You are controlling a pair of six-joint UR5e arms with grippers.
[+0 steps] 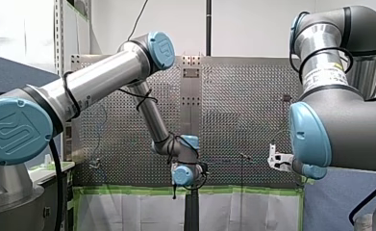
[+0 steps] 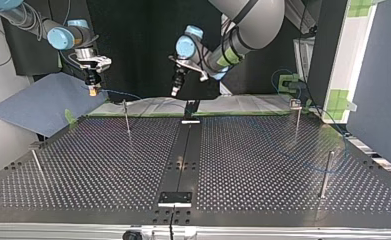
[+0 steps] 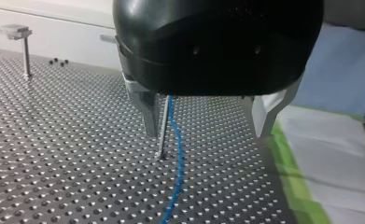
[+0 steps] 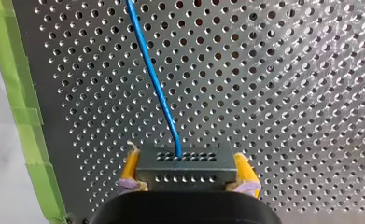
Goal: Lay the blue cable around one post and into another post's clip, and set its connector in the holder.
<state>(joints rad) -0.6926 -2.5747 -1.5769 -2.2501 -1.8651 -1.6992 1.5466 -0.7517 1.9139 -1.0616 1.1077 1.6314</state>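
The connector (image 4: pixel 186 169) is pinched between the yellow pads of my right gripper (image 4: pixel 186 157) and held over the table (image 4: pixel 287 93) near its taped edge, apparently so that the cable (image 4: pixel 154 84) can be led off across the perforations. My left gripper (image 3: pixel 206 123) is shown with fingers spread and nothing gripped. The cable and a thin post (image 3: pixel 162 126) are seen in the gap, seemingly for guiding the line around that post, and the holder (image 2: pixel 190 111) is not yet filled.
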